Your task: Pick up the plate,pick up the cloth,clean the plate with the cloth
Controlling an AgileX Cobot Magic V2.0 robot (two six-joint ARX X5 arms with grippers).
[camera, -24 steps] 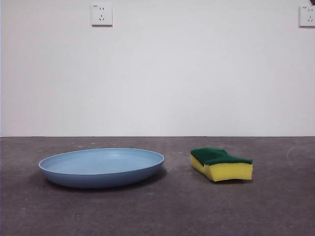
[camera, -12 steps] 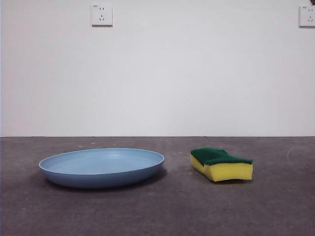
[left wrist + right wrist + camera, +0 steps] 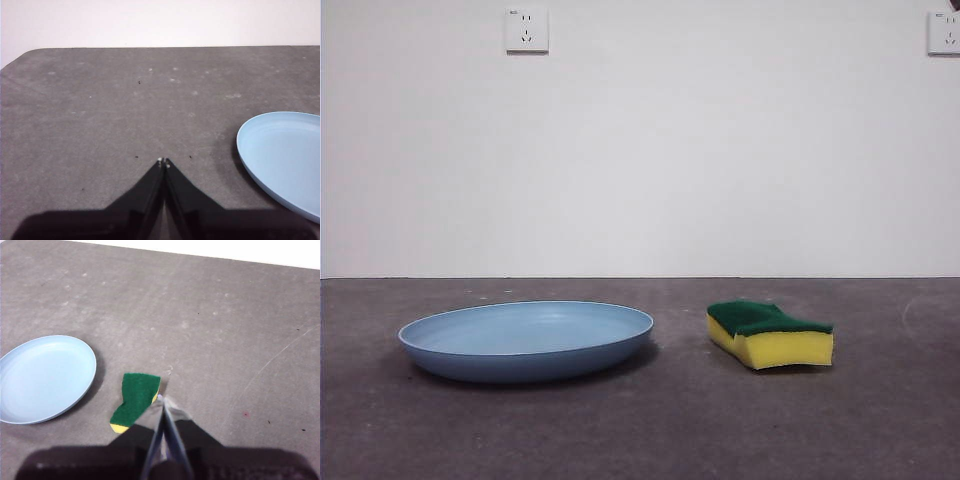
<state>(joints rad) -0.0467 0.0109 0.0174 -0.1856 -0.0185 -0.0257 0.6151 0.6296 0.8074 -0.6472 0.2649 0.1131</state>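
Resting flat on a dark grey, speckled table [image 3: 640, 430] is a wide, shallow, round light-blue plastic plate [image 3: 526, 340] with a raised rim. It sits toward the left of the front view, right way up, and its hollow holds nothing; the smooth pale-blue inside shows only soft reflections. To its right, apart from it with a strip of bare table between them, lies a small wavy-sided block sponge [image 3: 770, 335] of yellow foam topped with a dark green scouring layer. The sponge lies flat with the green layer facing up and the yellow side turned toward the front camera. Behind both things a plain white wall [image 3: 640, 150] rises from the far edge of the table, carrying two white wall sockets [image 3: 527, 30], one high on the left and one at the top right corner.

Neither arm shows in the front view. In the left wrist view the left gripper [image 3: 163, 162] hangs above bare table with its two black jaws pressed together at the tips, holding nothing; the plate [image 3: 282, 157] lies off to one side, clear of it. In the right wrist view the right gripper [image 3: 161, 399] hovers above the table with its jaws likewise closed together and empty, its tips appearing just beside the sponge [image 3: 135, 401], with the plate [image 3: 45, 377] a little beyond.
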